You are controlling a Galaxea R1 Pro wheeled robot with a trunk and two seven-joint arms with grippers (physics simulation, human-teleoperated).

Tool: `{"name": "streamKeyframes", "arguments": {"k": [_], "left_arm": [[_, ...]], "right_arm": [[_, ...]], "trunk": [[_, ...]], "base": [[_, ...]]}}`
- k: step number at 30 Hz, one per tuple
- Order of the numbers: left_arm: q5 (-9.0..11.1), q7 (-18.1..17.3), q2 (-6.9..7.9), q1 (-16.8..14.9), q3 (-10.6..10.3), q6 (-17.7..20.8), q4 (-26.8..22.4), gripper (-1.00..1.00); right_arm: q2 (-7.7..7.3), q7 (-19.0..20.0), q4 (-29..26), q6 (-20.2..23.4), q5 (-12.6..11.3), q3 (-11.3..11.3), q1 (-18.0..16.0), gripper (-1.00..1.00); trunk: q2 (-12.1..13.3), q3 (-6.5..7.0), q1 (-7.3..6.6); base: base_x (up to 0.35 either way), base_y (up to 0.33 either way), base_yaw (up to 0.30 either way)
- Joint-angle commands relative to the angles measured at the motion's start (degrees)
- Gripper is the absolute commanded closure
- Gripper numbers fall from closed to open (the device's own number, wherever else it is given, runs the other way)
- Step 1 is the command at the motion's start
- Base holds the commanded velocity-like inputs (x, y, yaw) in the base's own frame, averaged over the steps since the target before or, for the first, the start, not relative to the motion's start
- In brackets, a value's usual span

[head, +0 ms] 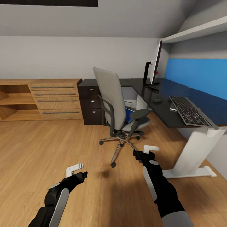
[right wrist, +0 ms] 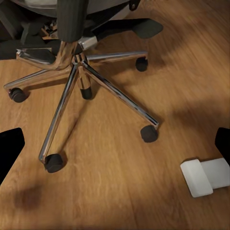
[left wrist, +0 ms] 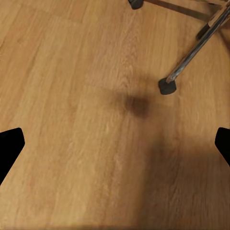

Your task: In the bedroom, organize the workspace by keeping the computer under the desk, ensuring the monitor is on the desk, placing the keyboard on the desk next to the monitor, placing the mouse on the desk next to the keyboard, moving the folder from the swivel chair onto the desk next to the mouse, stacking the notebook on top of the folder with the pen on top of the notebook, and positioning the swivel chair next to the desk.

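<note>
The grey swivel chair (head: 111, 94) stands on the wood floor in front of the black desk (head: 164, 108), turned with its back to me. The blue folder (head: 128, 115) lies on its seat, mostly hidden by the armrest. On the desk stand the monitor (head: 155, 64), seen edge-on, the black mouse (head: 157, 101) and the keyboard (head: 190, 111). A light grey box, probably the computer (head: 128, 94), shows under the desk behind the chair. My left gripper (head: 75, 169) and right gripper (head: 150, 148) hang open and empty low over the floor, short of the chair's chrome base (right wrist: 76, 57).
A wooden chest of drawers (head: 56, 98) and open shelving (head: 15, 101) line the back wall, beside the desk's black drawer unit (head: 91, 105). The desk's white leg (head: 195, 148) and foot (right wrist: 203, 175) stand right of my right arm. A castor (left wrist: 167, 86) is near the left gripper.
</note>
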Motion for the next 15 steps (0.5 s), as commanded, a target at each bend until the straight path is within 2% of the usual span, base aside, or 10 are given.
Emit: {"name": "streamKeyframes", "arguments": {"k": [1,7,15], "left_arm": [[0.6,0.5,0.01,0.0,0.0,0.2,-0.1,-1.00],[0.6,0.3,0.05,0.0,0.1,0.2,1.1,-1.00],[0.6,0.2,0.08,0.0,0.1,0.1,2.7,-1.00]], "right_arm": [[-0.03,-0.5,-0.1,0.2,-0.5,0.1,0.0,-1.00],[0.01,-0.5,-0.2,0.0,-0.4,0.1,0.1,-1.00],[-0.03,-0.6,-0.3,-3.2,-0.3,0.2,1.3,-1.00]], "trunk": [[0.0,-0.05,-0.01],[0.0,0.10,-0.01],[0.0,0.76,-0.01]], "base": [[0.000,0.000,0.000],[0.000,0.000,0.000],[0.008,0.000,0.000]]}}
